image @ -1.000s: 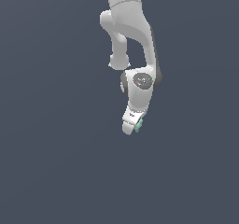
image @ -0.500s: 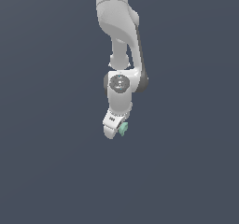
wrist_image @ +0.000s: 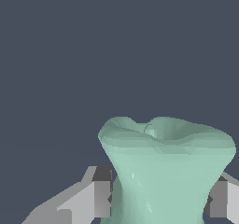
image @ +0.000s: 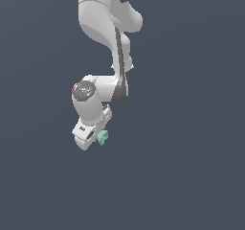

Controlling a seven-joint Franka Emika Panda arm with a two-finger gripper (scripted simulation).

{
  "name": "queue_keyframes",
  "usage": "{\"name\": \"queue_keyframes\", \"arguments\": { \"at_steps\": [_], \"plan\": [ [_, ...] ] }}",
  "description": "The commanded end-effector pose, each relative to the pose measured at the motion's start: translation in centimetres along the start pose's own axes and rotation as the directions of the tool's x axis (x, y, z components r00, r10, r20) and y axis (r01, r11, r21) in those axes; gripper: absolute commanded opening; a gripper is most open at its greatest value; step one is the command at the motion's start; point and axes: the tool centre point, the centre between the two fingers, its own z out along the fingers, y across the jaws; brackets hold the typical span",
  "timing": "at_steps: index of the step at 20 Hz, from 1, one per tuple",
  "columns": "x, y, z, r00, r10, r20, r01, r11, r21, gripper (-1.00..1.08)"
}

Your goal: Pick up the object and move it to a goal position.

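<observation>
The object (image: pixel 102 137) is a small mint-green pinched lump sticking out from the tip of the white arm in the exterior view. My gripper (image: pixel 95 139) is shut on it. The wrist view shows the object (wrist_image: pixel 165 169) large and close, clamped between two grey fingers (wrist_image: pixel 101 192), with its flared lobed end pointing away from the camera. Its gripped part is partly hidden by the fingers.
The white arm (image: pixel 103 18) comes down from the top of the exterior view, bending at a wrist joint (image: pixel 85 94). All around it is a plain dark grey-blue background, with no other thing in view.
The arm has swung toward the exterior view's left, carrying the object with it. The wrist has turned, so the gripper now tilts differently. The grip on the object is unchanged.
</observation>
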Motion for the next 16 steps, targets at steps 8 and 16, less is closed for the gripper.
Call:
{"name": "queue_keyframes", "arguments": {
  "at_steps": [8,16],
  "plan": [
    [-5.2,6.0,-0.8,1.0,-0.002,0.0,0.002,1.0,0.0,-1.0],
    [-6.7,7.9,-1.0,1.0,-0.002,0.0,0.002,1.0,0.0,-1.0]
  ]
}}
